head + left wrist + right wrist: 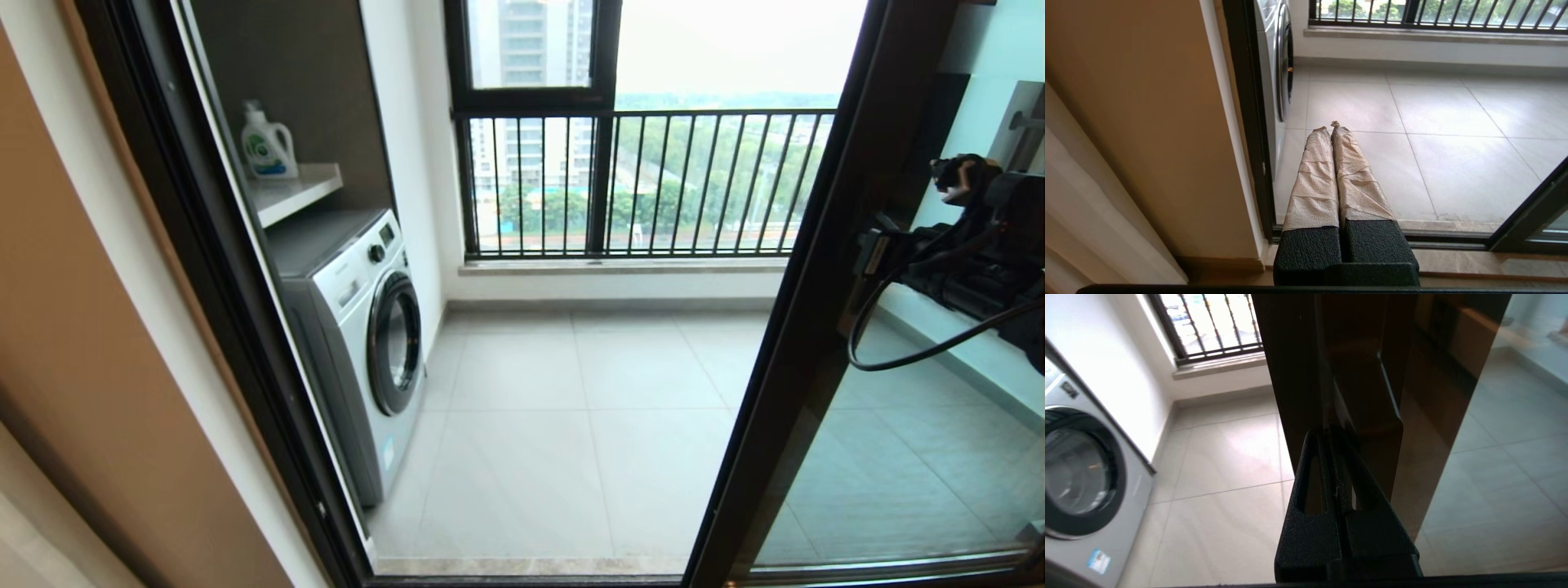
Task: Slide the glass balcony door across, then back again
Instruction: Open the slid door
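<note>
The glass balcony door (898, 457) stands at the right of the doorway, with its dark brown frame stile (816, 310) slanting down through the head view. The opening to the balcony lies to its left. My right arm (971, 261) reaches to that stile from the right. In the right wrist view my right gripper (1333, 433) is shut with nothing between its fingers, and its tips rest against the door stile (1306, 355) beside the lower end of the dark bar handle (1390, 408). My left gripper (1329, 126) is shut, its fingers wrapped in tan tape, hanging low near the left door jamb (1249, 122).
A washing machine (367, 343) stands on the balcony's left under a shelf with a detergent bottle (267, 147). The outer window with black railing bars (653, 180) closes the far side. The floor track (1453, 239) runs along the threshold. A tan wall (73, 327) is at the left.
</note>
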Robot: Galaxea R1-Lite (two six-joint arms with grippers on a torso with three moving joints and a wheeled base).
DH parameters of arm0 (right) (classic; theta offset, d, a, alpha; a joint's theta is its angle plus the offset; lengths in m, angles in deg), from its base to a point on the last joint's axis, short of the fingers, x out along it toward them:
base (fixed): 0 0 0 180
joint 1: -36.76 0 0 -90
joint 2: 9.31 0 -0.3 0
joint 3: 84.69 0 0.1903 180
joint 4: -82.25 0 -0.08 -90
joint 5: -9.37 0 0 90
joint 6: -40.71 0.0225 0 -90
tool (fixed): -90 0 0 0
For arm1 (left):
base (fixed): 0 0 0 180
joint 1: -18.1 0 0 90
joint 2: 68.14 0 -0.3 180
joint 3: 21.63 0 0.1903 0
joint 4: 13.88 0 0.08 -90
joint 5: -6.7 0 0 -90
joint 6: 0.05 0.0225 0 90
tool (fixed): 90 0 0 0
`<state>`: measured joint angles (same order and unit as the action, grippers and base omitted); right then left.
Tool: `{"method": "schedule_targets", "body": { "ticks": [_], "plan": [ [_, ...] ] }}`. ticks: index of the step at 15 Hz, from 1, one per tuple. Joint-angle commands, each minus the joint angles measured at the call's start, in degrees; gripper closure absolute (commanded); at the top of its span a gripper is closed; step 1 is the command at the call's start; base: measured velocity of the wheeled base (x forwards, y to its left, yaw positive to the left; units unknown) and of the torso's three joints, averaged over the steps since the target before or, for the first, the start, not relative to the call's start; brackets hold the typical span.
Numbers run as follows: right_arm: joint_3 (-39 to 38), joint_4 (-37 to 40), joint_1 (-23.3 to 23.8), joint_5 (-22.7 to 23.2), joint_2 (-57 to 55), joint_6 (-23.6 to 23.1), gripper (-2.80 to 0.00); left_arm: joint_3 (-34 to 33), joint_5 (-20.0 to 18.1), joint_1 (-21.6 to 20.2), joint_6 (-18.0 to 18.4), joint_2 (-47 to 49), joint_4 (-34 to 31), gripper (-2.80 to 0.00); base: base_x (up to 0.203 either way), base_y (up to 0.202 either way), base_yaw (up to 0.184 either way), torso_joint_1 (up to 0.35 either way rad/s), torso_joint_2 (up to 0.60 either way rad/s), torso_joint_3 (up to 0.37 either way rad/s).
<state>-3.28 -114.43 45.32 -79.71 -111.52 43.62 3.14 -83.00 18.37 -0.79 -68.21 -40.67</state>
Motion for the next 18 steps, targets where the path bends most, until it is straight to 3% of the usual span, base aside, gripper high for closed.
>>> {"method": "schedule_targets", "body": {
  "ticks": [1, 8, 13, 18],
  "plan": [
    [-0.81, -0.36, 1.63, 0.63, -0.36, -0.01, 0.0, 0.0, 0.05, 0.0, -0.05, 0.07, -0.01, 0.0, 0.0, 0.0, 0.0, 0.0, 0.0, 0.0],
    [-0.74, -1.09, 1.46, 1.1, 0.17, -0.1, 0.0, 0.0, 0.05, 0.0, -0.05, 0.07, -0.01, 0.0, 0.0, 0.0, 0.0, 0.0, 0.0, 0.0],
    [-0.3, -1.09, -1.62, 0.84, 0.51, -0.1, 0.0, 0.0, 0.05, 0.0, -0.05, 0.07, -0.01, 0.0, 0.0, 0.0, 0.0, 0.0, 0.0, 0.0],
    [-0.48, -1.09, -0.28, 0.84, 0.08, -0.1, 0.0, 0.0, 0.05, 0.0, -0.05, 0.07, -0.01, 0.0, 0.0, 0.0, 0.0, 0.0, 0.0, 0.0]
  ]
}}
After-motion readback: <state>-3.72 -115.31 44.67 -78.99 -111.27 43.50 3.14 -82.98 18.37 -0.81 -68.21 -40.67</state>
